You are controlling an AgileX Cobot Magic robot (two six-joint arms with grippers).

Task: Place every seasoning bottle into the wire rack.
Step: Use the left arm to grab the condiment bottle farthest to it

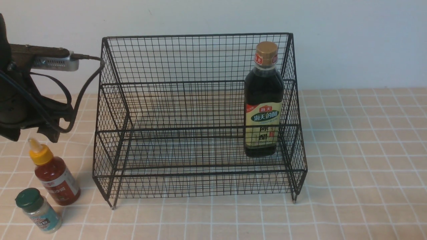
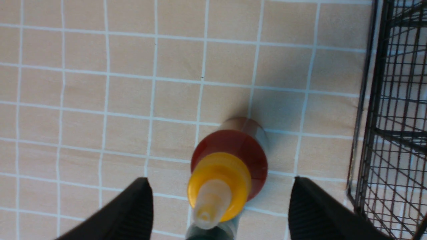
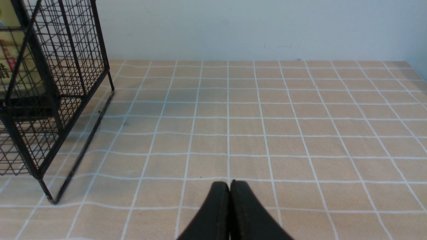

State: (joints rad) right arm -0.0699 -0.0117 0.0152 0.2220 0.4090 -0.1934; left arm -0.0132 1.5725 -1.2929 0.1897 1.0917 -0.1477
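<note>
Left wrist view: left pincer [image 2: 220, 180] apart, straddling red sauce bottle [image 2: 233, 148] from above; right pincer [image 3: 229, 184] together

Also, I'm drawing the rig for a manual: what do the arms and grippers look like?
The left arm is a dark, bulky body carrying a silver-grey box on top, with black cables looping from it. The left gripper has black tapered fingers with finely ribbed inner faces; the right gripper has black tapered fingers too.
</note>
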